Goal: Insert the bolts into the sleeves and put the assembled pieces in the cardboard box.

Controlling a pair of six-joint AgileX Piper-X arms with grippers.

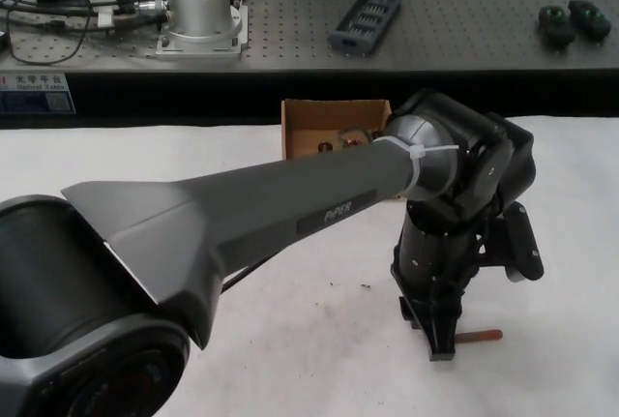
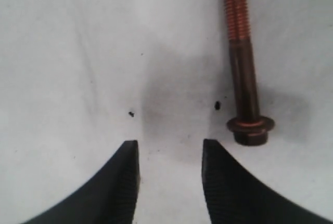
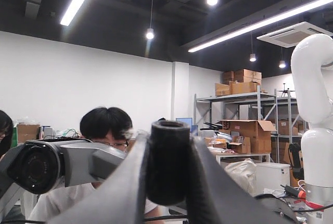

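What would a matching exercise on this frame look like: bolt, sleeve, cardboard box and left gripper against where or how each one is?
Things:
1. bolt
2. sleeve
3. cardboard box
4. left gripper

Place or state:
A. open, just above the white cloth
B. clamped in the right gripper, pointing up into the room
C. lying flat on the white cloth, beside the left gripper and not between its fingers
D. at the white cloth's far edge, behind the left arm

Pairs: 1-C, 2-B, 3-D, 4-A.
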